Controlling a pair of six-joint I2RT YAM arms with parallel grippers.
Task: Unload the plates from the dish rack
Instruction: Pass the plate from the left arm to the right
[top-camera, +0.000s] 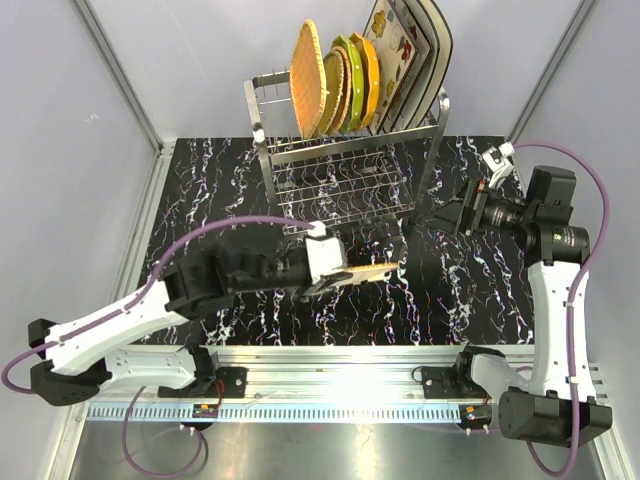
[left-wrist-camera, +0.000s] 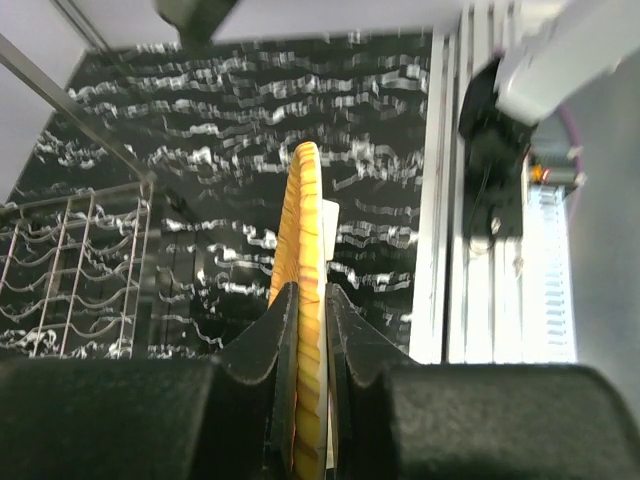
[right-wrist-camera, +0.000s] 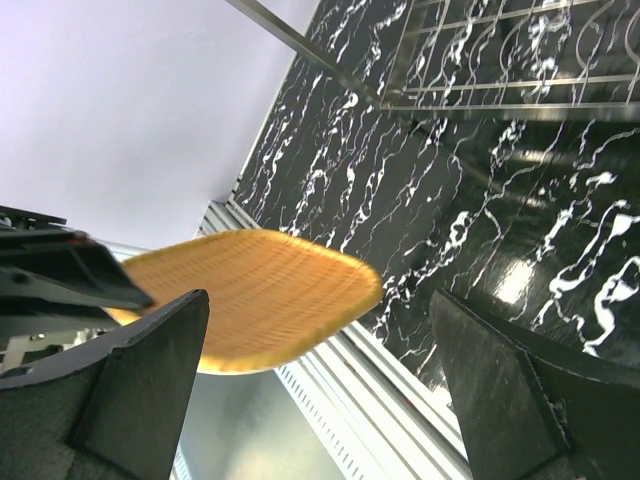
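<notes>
Plates (top-camera: 352, 78) stand in the dish rack (top-camera: 340, 185) at top centre; left fingers (left-wrist-camera: 272, 345) pinch one tan woven plate (top-camera: 372, 270) mid-frame over the tabletop (top-camera: 480, 300); right fingers (right-wrist-camera: 505, 400) spread wide, empty, at right.

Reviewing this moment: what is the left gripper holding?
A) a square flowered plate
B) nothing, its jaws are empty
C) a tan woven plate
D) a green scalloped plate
C: the left gripper is clamped on the rim of a tan woven plate, held out over the table in front of the dish rack.
</notes>
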